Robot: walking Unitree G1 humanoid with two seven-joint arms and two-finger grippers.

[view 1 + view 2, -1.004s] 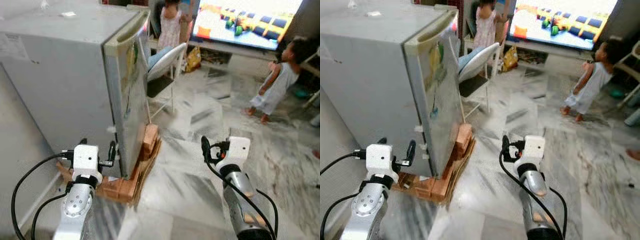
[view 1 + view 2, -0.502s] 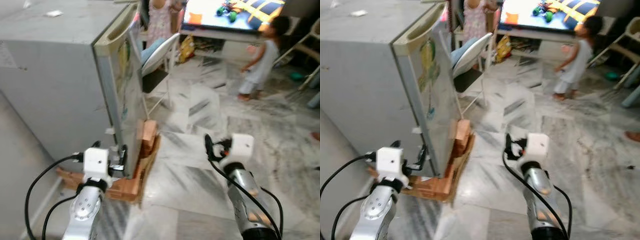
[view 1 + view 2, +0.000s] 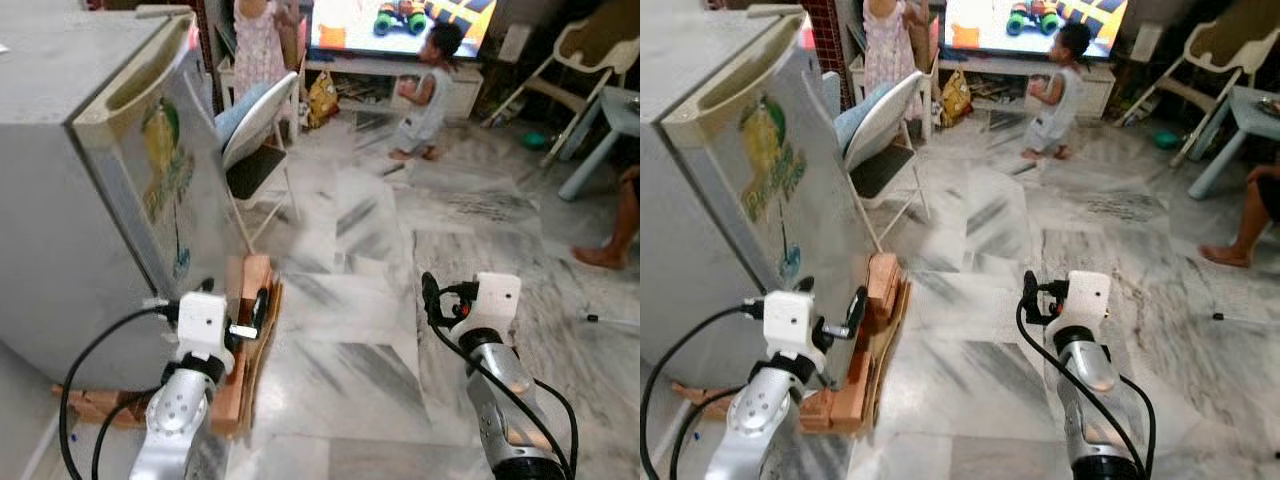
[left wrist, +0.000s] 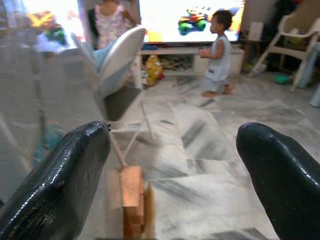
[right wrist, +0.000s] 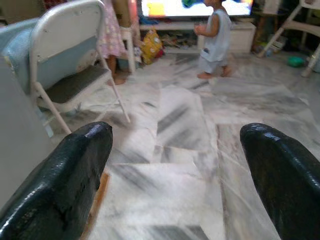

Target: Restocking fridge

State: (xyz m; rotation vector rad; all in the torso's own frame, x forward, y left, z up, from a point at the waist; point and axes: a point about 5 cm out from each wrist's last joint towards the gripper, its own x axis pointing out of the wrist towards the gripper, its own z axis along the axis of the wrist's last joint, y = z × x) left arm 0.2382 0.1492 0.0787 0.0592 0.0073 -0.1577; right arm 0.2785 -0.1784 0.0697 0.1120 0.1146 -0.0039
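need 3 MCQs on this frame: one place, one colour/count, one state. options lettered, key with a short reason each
1. What stands just beyond the fridge?
A. a folding chair
B. a bicycle
C. a washing machine

2. What colour are the blocks under the fridge?
A. blue
B. orange-brown
C. black

3. How are the fingers of the left gripper?
A. shut on a bottle
B. shut on nothing
C. open, holding nothing

Key:
1 A: a folding chair stands past the fridge door, toward the TV.
2 B: the stacked blocks at the fridge foot are orange-brown.
3 C: the left wrist view shows its two fingers wide apart with nothing held between them; the right gripper is open as well.
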